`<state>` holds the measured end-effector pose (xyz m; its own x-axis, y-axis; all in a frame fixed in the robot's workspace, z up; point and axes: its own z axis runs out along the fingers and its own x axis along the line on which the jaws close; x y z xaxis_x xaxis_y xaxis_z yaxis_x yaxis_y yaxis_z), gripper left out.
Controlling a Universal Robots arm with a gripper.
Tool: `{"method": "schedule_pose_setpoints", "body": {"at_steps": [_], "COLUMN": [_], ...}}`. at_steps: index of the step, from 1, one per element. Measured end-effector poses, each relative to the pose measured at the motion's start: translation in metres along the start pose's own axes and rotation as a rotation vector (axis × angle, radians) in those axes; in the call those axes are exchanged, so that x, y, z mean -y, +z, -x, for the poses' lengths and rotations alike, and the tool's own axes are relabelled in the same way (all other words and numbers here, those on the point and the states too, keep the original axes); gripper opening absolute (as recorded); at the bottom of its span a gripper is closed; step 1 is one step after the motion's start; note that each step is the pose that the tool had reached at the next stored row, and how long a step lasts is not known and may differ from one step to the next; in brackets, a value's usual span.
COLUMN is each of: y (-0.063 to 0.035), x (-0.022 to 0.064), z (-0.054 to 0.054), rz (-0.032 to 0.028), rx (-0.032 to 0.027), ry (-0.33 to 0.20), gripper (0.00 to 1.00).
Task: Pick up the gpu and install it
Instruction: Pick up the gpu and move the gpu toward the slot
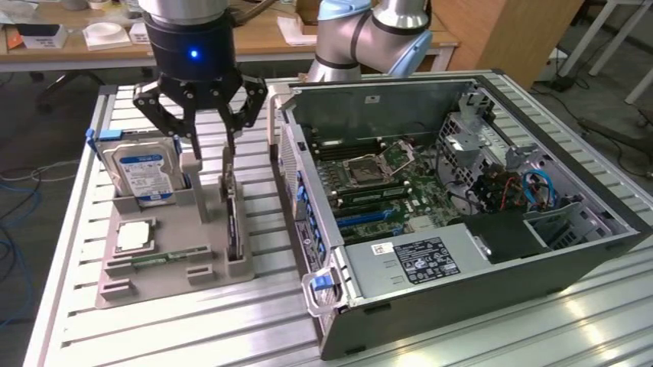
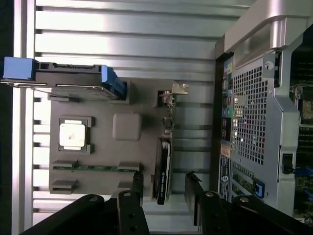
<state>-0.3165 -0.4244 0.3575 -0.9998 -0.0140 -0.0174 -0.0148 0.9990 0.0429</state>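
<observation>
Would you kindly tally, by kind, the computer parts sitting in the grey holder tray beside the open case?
Hard drive: 1
Processor chip: 1
Memory stick: 1
GPU card: 1
Total: 4

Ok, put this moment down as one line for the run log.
claw: open, over graphics card | graphics card: on edge in grey holder, not held | computer case: side open, beside holder
</observation>
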Motion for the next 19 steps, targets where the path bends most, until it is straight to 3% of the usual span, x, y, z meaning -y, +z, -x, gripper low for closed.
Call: {"method": "schedule_pose_setpoints", "body": {"at_steps": [10, 19], "y": [0.0179, 0.0337], "x": [0.0097, 0.0124], "z": [0.0, 0.004], "rz": [0.0, -0.0001], "rx": [0.0, -0.0002], "ry": [0.0, 0.0], "gripper": [0.47, 0.47]}}
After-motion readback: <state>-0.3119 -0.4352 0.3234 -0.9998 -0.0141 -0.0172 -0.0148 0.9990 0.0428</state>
